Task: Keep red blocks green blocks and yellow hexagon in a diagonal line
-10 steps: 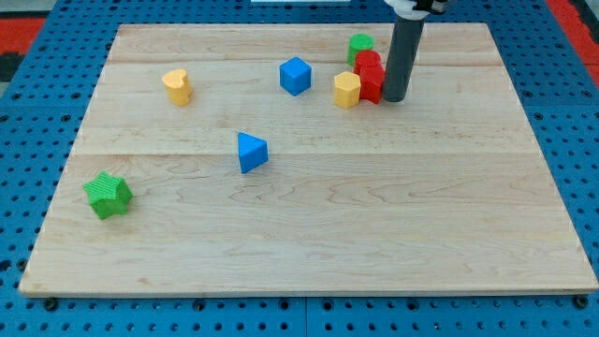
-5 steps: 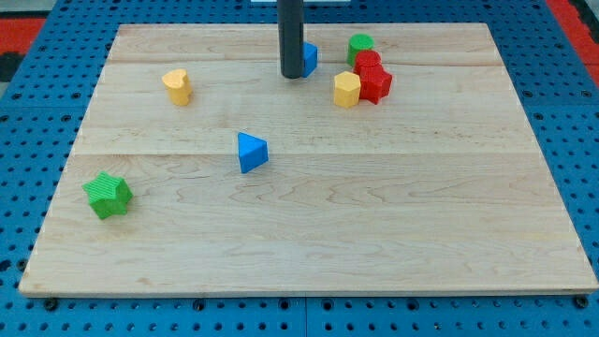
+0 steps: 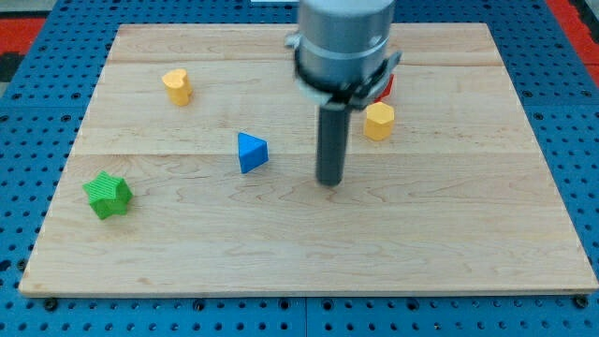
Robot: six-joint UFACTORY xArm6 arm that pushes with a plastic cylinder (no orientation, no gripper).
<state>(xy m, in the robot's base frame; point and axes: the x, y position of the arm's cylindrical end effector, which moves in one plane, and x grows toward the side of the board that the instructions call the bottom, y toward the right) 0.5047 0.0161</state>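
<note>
My tip (image 3: 328,182) is moving just above the board near its middle, to the right of the blue triangle (image 3: 250,153) and below-left of the yellow hexagon (image 3: 378,121). The hexagon sits right of centre. A red block (image 3: 387,84) peeks out at the arm's right edge just above the hexagon; the arm body hides most of it. A green star (image 3: 108,195) lies at the view's left, lower part. The other red block, the green cylinder and the blue cube are hidden behind the arm.
A yellow heart-shaped block (image 3: 176,86) stands at the upper left. The wooden board (image 3: 299,253) lies on a blue pegboard; its edges run close to the view's borders.
The arm moved from the board's top toward the centre and now looms large. The yellow hexagon has shifted down and to the right. The blue cube and green cylinder went out of sight.
</note>
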